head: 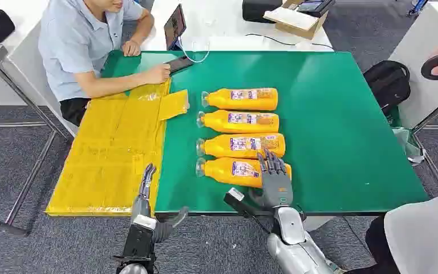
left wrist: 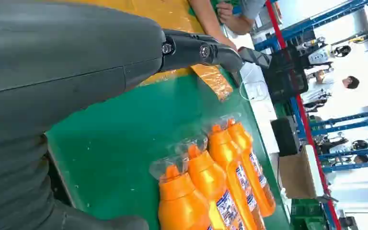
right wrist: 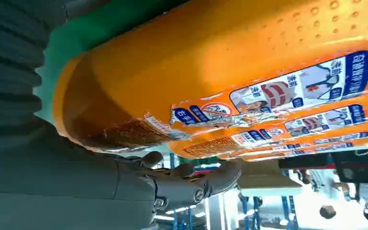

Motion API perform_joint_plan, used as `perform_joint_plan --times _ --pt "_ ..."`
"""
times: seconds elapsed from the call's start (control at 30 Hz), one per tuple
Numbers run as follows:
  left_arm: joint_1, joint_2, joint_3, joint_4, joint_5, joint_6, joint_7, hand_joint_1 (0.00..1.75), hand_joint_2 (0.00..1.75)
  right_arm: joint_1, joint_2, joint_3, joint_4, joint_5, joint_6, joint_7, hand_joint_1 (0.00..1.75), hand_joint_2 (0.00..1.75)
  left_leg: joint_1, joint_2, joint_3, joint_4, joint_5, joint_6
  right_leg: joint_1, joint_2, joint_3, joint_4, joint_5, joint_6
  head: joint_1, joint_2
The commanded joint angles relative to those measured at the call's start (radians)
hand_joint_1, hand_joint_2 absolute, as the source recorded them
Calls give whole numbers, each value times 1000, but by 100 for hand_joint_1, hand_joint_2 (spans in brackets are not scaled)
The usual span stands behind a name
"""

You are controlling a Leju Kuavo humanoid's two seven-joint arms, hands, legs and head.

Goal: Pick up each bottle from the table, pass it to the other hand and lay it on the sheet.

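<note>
Several orange bottles lie side by side, caps toward the sheet, in the middle of the green table (head: 331, 125). My right hand (head: 275, 178) hovers with fingers spread over the base end of the nearest bottle (head: 234, 170), its thumb stuck out toward the table's front edge. Up close, that bottle (right wrist: 211, 62) lies just beyond my right hand (right wrist: 124, 187), which grips nothing. My left hand (head: 145, 191) is open with fingers straight at the near edge of the yellow sheet (head: 108, 154). In the left wrist view, my left hand (left wrist: 76, 62) sits away from the bottles' caps (left wrist: 182, 206).
A person in a light blue shirt (head: 80, 40) sits at the far left corner, a hand by a phone (head: 178, 64) at the sheet's far end. A tablet (head: 175, 25) and cardboard box (head: 296, 20) lie behind. Another person (head: 422, 234) stands at the right front corner.
</note>
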Motion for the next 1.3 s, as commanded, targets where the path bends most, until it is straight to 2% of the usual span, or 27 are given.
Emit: perform_joint_plan --times 0.03,0.07,0.1,0.17,0.67,0.8,0.87,0.93,1.07,1.1,1.17,1.2,1.23,1.3 --pt "-7 5 11 26 -4 1 12 0 175 -6 -43 -1 83 -36 76 26 152 175 2 -1 4 0 -1 -2 2 -2 5 -2 -1 -2 0 0" --pt "-7 5 12 26 -4 1 12 0 175 -5 -45 -2 81 -38 78 24 166 175 2 -1 4 0 -1 -2 3 -2 6 -2 -1 -3 0 0" --pt "-6 5 13 25 -4 1 12 0 175 -3 -51 -6 80 -43 81 25 171 175 2 -2 3 0 0 -1 2 -3 5 -2 0 -2 0 0" --pt "-7 6 14 25 -4 1 12 0 175 -5 -58 -7 83 -43 85 24 166 175 3 -1 5 0 -1 -2 3 -2 7 -2 -1 -3 0 0" --pt "-6 2 22 25 -2 0 15 0 175 0 -65 -22 92 -57 116 44 171 175 2 -3 8 0 -1 -1 2 -3 11 -4 -1 -2 0 0" --pt "-4 2 25 21 -1 -3 18 0 175 13 -80 -34 98 -60 114 53 152 175 3 -4 8 0 -1 -1 3 -4 13 -6 -1 -3 0 0" --pt "-5 2 25 23 0 -4 19 0 175 15 -85 -42 111 -70 120 46 150 175 3 -5 9 0 -1 -1 3 -5 14 -6 -1 -3 0 0" --pt "-6 2 25 25 0 -5 19 0 175 21 -84 -65 129 -112 107 -1 150 175 2 -5 9 0 -1 0 2 -5 14 -6 -1 -2 0 0" --pt "-11 1 26 33 18 -10 8 0 175 52 -37 -137 98 -343 131 -245 152 175 3 -5 11 0 -1 0 3 -5 16 -8 -1 -3 0 0" --pt "-12 -2 31 34 33 -10 3 0 175 66 -22 -141 71 -401 143 -302 157 175 2 -4 12 0 -1 1 2 -4 15 -7 -1 -2 0 0" --pt "-17 -8 40 43 58 -8 2 0 175 87 -9 -139 30 -472 154 -359 159 175 4 -4 13 0 -2 1 4 -4 15 -9 0 -3 0 0" --pt "-22 -13 49 54 84 -12 2 0 175 107 -2 -127 -9 -523 161 -413 159 175 3 -3 16 0 -4 3 3 -3 13 -8 -2 1 0 0" --pt "-25 -13 52 62 92 -12 5 0 175 118 2 -127 -30 -555 165 -431 150 175 3 -3 16 0 -5 4 3 -3 12 -9 -2 0 0 0" --pt "-29 -18 64 78 133 -9 1 0 175 149 21 -126 -105 -676 204 -507 148 175 2 -2 18 0 -6 3 3 -3 13 -9 -2 1 0 0"
